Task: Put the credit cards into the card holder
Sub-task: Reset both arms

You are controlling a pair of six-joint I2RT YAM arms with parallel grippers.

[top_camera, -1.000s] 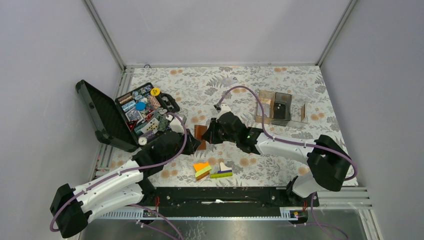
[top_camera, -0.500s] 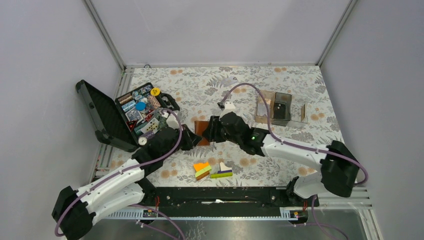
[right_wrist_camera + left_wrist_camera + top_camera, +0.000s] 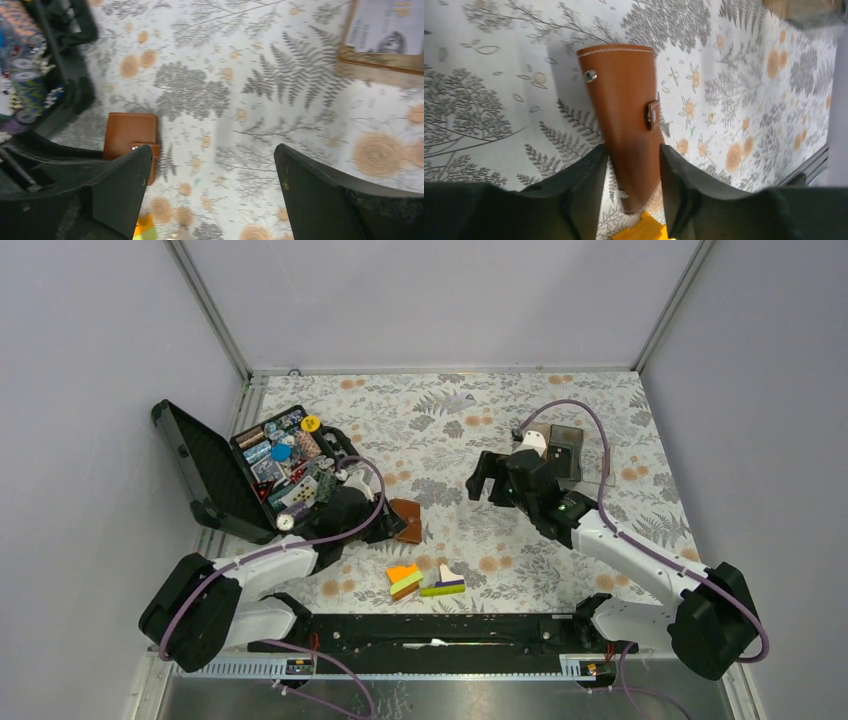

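1. the card holder [image 3: 624,120] lies folded on the floral cloth [image 3: 440,420], left of centre, just beyond the coloured blocks [image 3: 425,580].
2. no credit cards show at the holder or in either pincer. whether any sit inside cannot be told, but with the holder shut i judge the loading is mostly done.
3. the left gripper [image 3: 631,150] straddles the holder's near end, fingers close along both sides. i cannot tell if it pinches.
4. the right gripper [image 3: 212,150] hangs well to the right, jaws wide, nothing between.
5. the holder is smooth tan leather: flat, rectangular, stitched edge, metal stud, short snap tab.
6. the cloth is matte, printed with ferns.
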